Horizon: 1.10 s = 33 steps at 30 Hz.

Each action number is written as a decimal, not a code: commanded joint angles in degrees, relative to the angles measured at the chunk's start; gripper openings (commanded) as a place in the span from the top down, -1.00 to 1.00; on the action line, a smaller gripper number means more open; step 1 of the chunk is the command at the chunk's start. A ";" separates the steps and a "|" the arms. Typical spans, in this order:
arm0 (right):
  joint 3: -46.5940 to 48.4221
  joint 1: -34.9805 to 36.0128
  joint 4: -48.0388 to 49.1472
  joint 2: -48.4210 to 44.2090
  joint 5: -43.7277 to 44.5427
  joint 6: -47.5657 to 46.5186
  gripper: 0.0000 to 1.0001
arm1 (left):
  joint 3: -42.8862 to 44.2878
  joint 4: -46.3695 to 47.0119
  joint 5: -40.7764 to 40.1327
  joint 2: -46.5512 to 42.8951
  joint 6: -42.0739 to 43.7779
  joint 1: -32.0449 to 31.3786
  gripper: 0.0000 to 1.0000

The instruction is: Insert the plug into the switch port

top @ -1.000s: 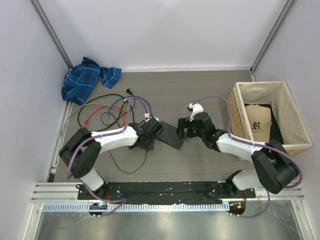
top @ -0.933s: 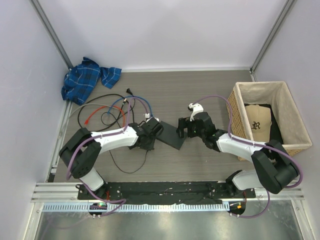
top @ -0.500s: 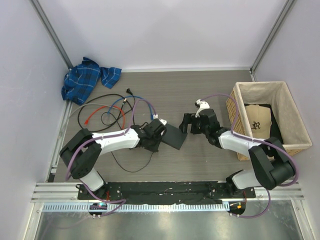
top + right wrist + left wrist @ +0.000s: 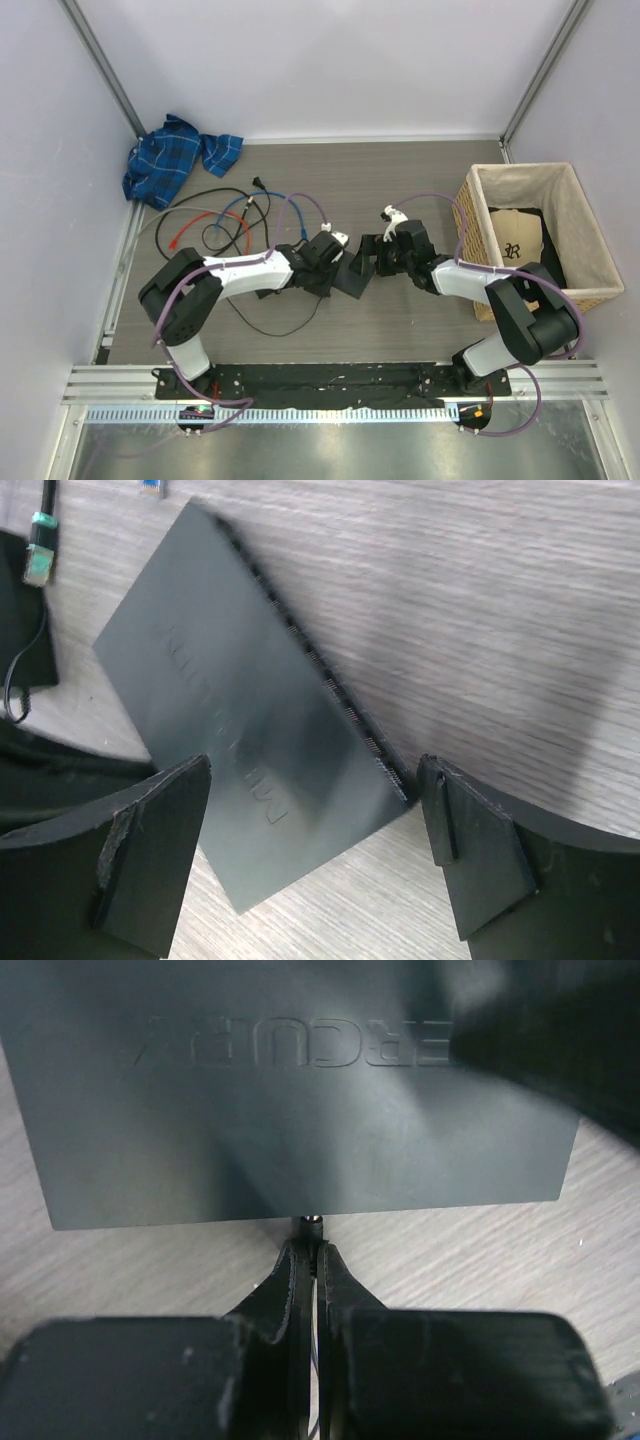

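On a grey wood-grain table boxed in by white walls, we see the flat dark switch lying mid-table between the two arms. The left gripper, its jaws pressed together, pinches the small plug, whose metal tip touches the switch's near edge. Whether it sits in a port we cannot tell. The right gripper gapes wide, straddling a corner of the switch. A blue plaid cloth and loose cables lie far left. A wicker basket holding a tan cap stands at the right.
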 commanded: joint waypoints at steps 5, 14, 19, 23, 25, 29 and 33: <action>-3.26 0.30 5.97 0.15 -9.46 6.36 -0.82 | 4.14 2.17 -1.19 3.70 5.69 6.19 1.00; -4.23 -0.22 5.54 -1.95 -3.24 5.67 -0.80 | 2.22 0.33 1.89 -1.04 12.89 6.38 1.00; -3.79 -3.91 7.02 -2.84 -2.78 7.94 -0.81 | -1.48 0.33 1.89 -4.73 15.18 3.49 1.00; -2.83 -6.46 9.22 -0.56 -6.47 9.18 -0.80 | -2.27 0.77 3.82 -5.18 16.77 1.72 1.00; -1.95 -6.73 10.45 0.76 -7.70 9.71 -0.80 | -1.84 1.21 4.00 -4.56 17.65 1.63 1.00; -0.19 -6.73 11.77 4.54 -10.96 10.76 -0.80 | 0.70 1.12 3.83 -2.98 20.10 1.72 1.00; 0.78 -6.73 12.65 7.27 -11.93 11.29 -0.79 | 2.29 0.51 3.39 -1.58 21.78 1.63 1.00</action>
